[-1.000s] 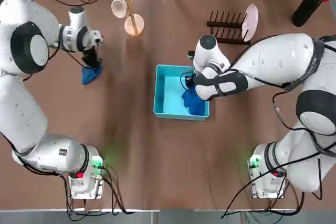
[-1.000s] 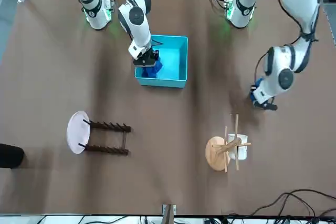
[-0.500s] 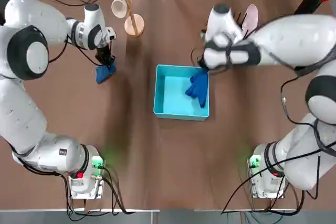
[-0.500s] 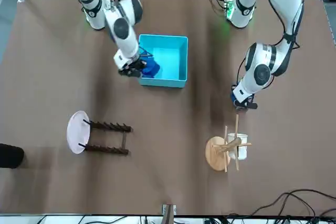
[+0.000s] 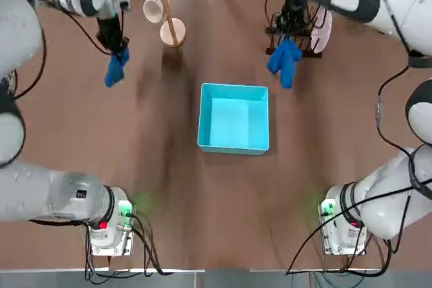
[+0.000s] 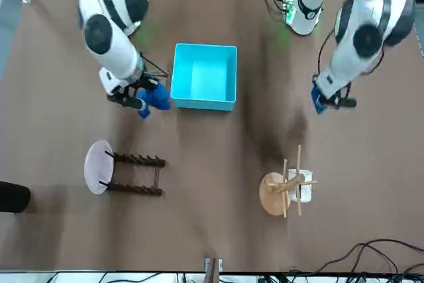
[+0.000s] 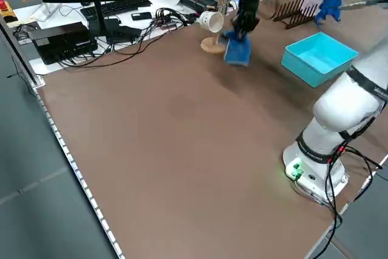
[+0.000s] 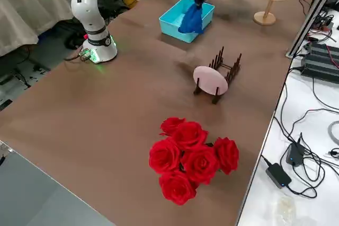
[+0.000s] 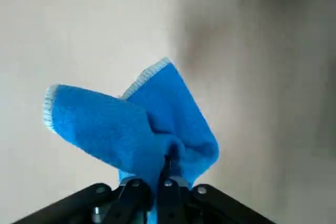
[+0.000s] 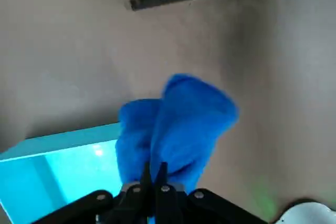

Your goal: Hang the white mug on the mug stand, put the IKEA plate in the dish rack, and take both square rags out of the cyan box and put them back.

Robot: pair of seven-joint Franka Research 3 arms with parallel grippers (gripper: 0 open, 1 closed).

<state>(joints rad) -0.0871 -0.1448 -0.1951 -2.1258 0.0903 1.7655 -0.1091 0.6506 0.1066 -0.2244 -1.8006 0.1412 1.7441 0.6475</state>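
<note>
My left gripper clenched on one blue rag, cloth between fingertips, held up left of cyan box. My right gripper clenched on other rag, held up beyond box's far right corner, toward dish rack.

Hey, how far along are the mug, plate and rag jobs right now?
Mug and plate look done: one hangs on the stand, the other sits in the rack. Left gripper and right gripper each hold a rag outside the box. Left: putting both rags back.
</note>
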